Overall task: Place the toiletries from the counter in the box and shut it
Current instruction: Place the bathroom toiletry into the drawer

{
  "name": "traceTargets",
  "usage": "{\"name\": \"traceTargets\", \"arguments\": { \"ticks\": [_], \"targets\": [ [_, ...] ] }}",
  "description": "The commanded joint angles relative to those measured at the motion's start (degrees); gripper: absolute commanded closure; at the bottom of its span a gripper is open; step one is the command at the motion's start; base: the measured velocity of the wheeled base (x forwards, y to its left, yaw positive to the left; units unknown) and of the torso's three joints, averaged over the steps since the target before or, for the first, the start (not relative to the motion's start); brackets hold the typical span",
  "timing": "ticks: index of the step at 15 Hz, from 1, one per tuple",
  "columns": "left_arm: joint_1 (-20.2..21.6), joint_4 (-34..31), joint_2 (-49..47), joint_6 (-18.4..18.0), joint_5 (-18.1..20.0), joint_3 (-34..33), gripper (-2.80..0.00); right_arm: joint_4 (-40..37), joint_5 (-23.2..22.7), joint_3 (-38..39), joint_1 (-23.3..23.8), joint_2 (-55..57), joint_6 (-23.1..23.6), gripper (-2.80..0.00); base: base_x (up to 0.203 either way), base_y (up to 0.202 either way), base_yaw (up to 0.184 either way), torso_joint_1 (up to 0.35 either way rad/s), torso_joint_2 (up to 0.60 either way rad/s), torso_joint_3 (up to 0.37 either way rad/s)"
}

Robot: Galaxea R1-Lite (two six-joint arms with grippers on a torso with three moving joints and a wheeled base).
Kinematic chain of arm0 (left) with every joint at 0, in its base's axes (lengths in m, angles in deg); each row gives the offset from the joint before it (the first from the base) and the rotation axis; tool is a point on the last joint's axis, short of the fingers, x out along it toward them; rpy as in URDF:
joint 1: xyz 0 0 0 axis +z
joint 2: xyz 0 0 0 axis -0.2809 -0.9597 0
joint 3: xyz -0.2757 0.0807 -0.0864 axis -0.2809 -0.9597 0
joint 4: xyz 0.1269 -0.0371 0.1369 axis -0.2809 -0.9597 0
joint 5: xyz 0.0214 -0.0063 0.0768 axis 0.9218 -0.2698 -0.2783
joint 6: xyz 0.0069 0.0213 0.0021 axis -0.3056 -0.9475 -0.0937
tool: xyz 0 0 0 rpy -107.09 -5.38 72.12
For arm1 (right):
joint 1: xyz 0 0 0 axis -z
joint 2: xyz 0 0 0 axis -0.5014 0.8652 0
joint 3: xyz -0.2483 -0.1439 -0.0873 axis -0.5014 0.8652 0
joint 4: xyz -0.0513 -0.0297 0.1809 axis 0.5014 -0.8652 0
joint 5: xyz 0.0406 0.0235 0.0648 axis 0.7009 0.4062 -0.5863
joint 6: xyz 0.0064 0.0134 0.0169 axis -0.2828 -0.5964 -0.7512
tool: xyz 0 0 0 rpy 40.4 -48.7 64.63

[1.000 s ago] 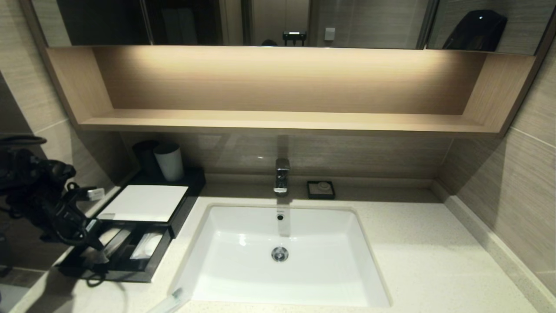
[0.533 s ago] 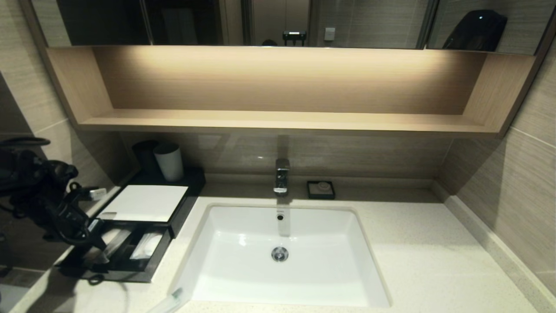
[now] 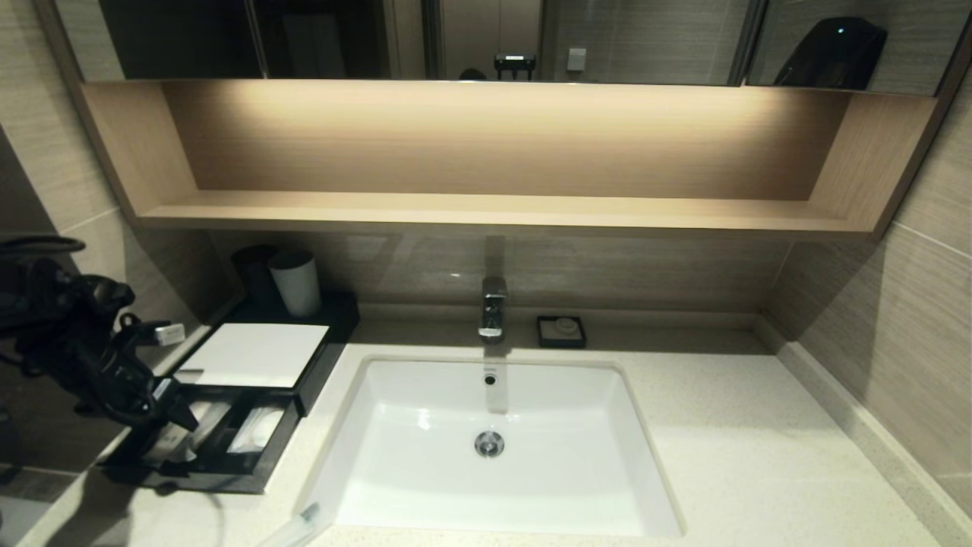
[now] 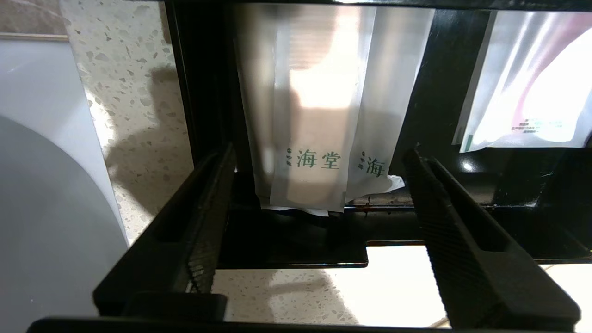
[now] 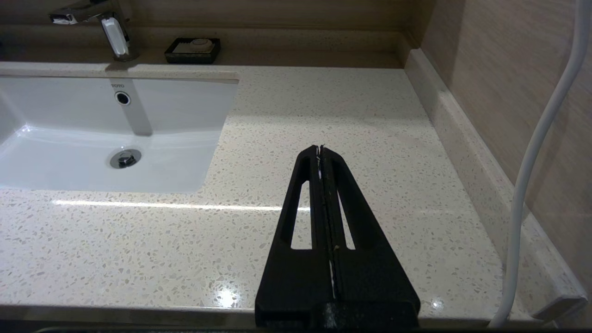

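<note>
The box (image 3: 254,353), dark with a white top panel, stands on the counter (image 3: 744,456) left of the sink, with its divided drawer (image 3: 228,479) pulled out. Whitish toiletries packets (image 4: 319,115) with green lettering lie in one drawer compartment, and another packet (image 4: 522,92) lies in the one beside it. My left gripper (image 3: 186,418) hovers open over the drawer's front end; in the left wrist view my left gripper (image 4: 319,157) straddles the packets' ends without touching them. One more packet (image 3: 298,526) lies on the counter at the sink's near left corner. My right gripper (image 5: 320,150) is shut and empty above the counter right of the sink.
The white sink (image 3: 486,456) fills the middle of the counter, with a faucet (image 3: 492,306) behind it. A small black soap dish (image 3: 560,332) sits near the back wall. A light grey cup (image 3: 296,282) stands behind the box. A wooden shelf (image 3: 493,209) hangs above.
My left gripper has opened wide over the drawer, and the packet that it held now lies in the compartment. The left arm has shifted slightly. Nothing else moved.
</note>
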Motion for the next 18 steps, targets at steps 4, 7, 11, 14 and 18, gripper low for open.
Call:
{"name": "traceTargets", "arguments": {
  "ticks": [4, 7, 11, 14, 18],
  "targets": [
    [0.07, 0.58, 3.24, -0.08, 0.15, 0.44, -2.8, -0.02, 0.0, 0.01, 0.0, 0.0, 0.02, 0.0, 0.0, 0.0, 0.0, 0.0, 0.0, 0.0],
    [0.14, 0.31, 6.98, 0.0, 0.21, -0.16, -2.8, -0.02, 0.0, 0.01, 0.0, 0.0, 0.02, 0.0, 0.0, 0.0, 0.0, 0.0, 0.0, 0.0],
    [0.15, 0.11, 14.09, -0.12, 0.91, -3.51, -2.8, -0.02, 0.0, 0.01, 0.0, 0.0, 0.02, 0.0, 0.0, 0.0, 0.0, 0.0, 0.0, 0.0],
    [0.12, 0.14, 20.46, -1.0, 2.54, -7.72, 0.0, -0.02, 0.0, 0.01, 0.0, 0.0, 0.02, 0.0, 0.0, 0.0, 0.0, 0.0, 0.0, 0.0],
    [0.07, 0.8, 29.58, -9.04, 3.41, -17.94, 0.0, -0.02, 0.0, 0.01, 0.0, 0.0, 0.02, 0.0, 0.0, 0.0, 0.0, 0.0, 0.0, 0.0]
  ]
}}
